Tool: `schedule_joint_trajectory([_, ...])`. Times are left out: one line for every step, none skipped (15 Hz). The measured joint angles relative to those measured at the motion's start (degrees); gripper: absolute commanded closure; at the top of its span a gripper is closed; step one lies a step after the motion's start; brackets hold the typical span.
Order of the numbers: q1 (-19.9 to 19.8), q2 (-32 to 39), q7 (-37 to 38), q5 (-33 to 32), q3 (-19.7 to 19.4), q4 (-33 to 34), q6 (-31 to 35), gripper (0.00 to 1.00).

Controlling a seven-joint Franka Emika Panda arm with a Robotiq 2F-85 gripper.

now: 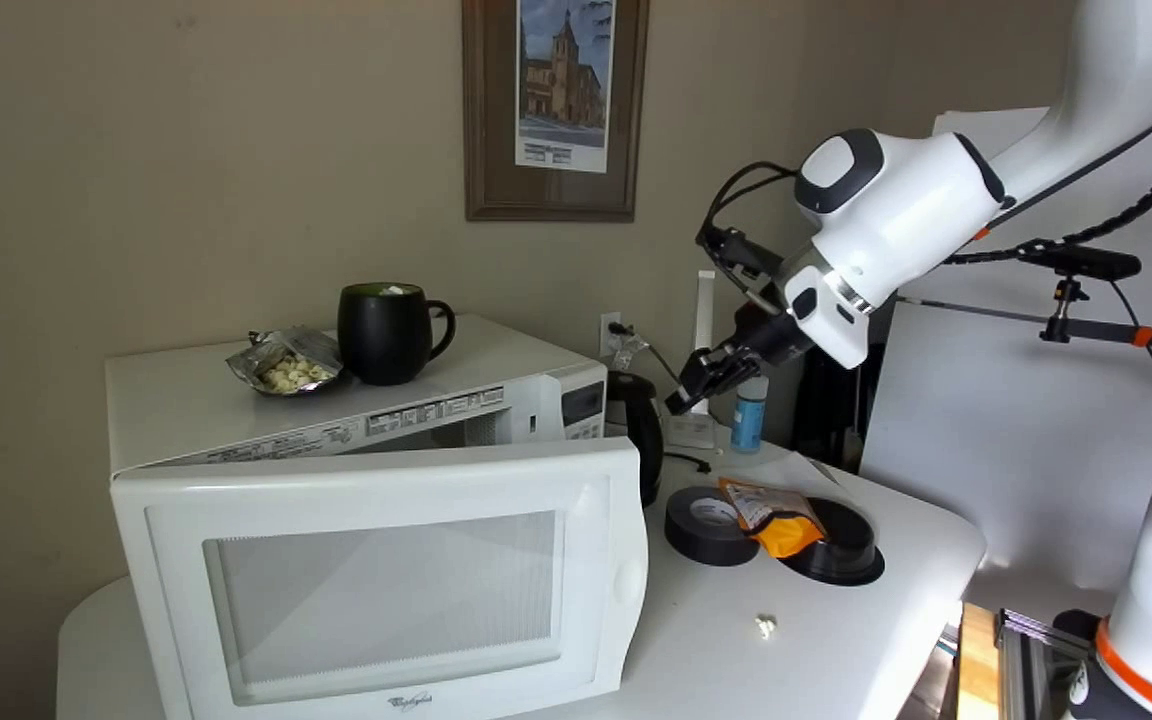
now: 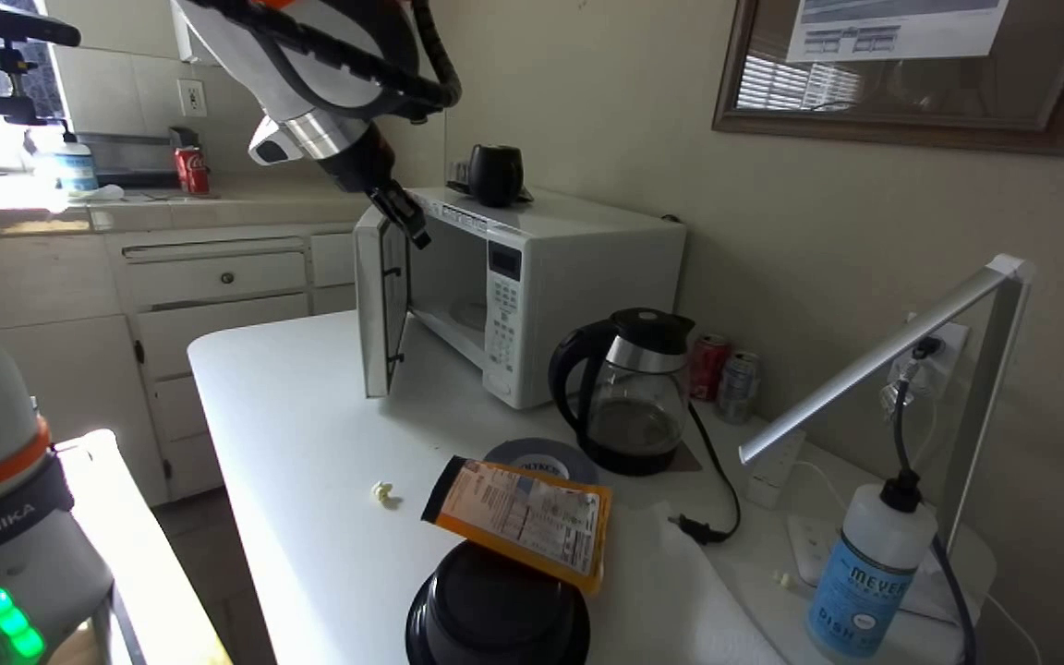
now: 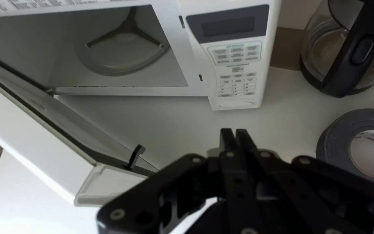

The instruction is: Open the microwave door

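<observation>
The white microwave (image 1: 511,345) stands on the table, with its body also in an exterior view (image 2: 606,254) and the wrist view (image 3: 239,61). Its door (image 1: 386,595) stands part open, swung out from the face; its edge shows in an exterior view (image 2: 371,305) and the wrist view (image 3: 44,143). The turntable shows inside. My gripper (image 3: 233,131) is shut and empty, its fingertips nearly together. It hangs in the air above the table, in front of the control panel and apart from the door. It also shows in both exterior views (image 1: 678,403) (image 2: 420,240).
A black mug (image 1: 384,335) and an open popcorn bag (image 1: 291,365) sit on the microwave. A kettle (image 2: 638,406) stands beside it. Tape (image 3: 339,146), an orange pouch (image 2: 527,517), a black bowl (image 2: 504,600) and a popcorn piece (image 1: 766,626) lie on the table.
</observation>
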Motion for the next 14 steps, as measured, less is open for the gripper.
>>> schedule_joint_trajectory([-2.1,2.4,-0.1,0.0,2.8,0.3,-0.9,0.76])
schedule_joint_trajectory([-4.8,4.9,-0.3,0.0,6.0,0.7,-1.9,0.69])
schedule_joint_trajectory([-7.0,7.1,-0.4,0.0,8.5,1.1,-2.7,0.62])
schedule_joint_trajectory([-8.2,8.7,-0.4,0.0,9.8,1.5,-3.0,0.59])
schedule_joint_trajectory([-8.7,9.7,-0.6,0.0,10.3,1.9,-3.0,0.59])
schedule_joint_trajectory([-9.0,10.2,-0.6,0.0,10.4,2.2,-3.0,0.59])
schedule_joint_trajectory([-9.1,10.3,-0.7,0.0,10.4,2.4,-3.0,0.34])
schedule_joint_trajectory([-9.1,10.3,-0.7,0.0,10.4,2.5,-3.0,0.34])
schedule_joint_trajectory([-9.1,10.3,-0.6,0.0,10.4,2.6,-3.0,0.27])
schedule_joint_trajectory([-10.3,10.3,-0.5,0.0,11.5,2.3,-3.3,0.21])
schedule_joint_trajectory([-13.8,10.6,-0.7,-0.1,14.5,1.5,-3.6,0.12])
schedule_joint_trajectory([-18.1,10.9,-1.2,-0.1,17.8,0.1,-3.9,0.05])
schedule_joint_trajectory([-22.5,11.2,-2.1,-0.1,20.9,-1.5,-3.9,0.00])
schedule_joint_trajectory([-27.0,11.4,-3.2,-0.1,23.9,-3.1,-3.5,0.15])
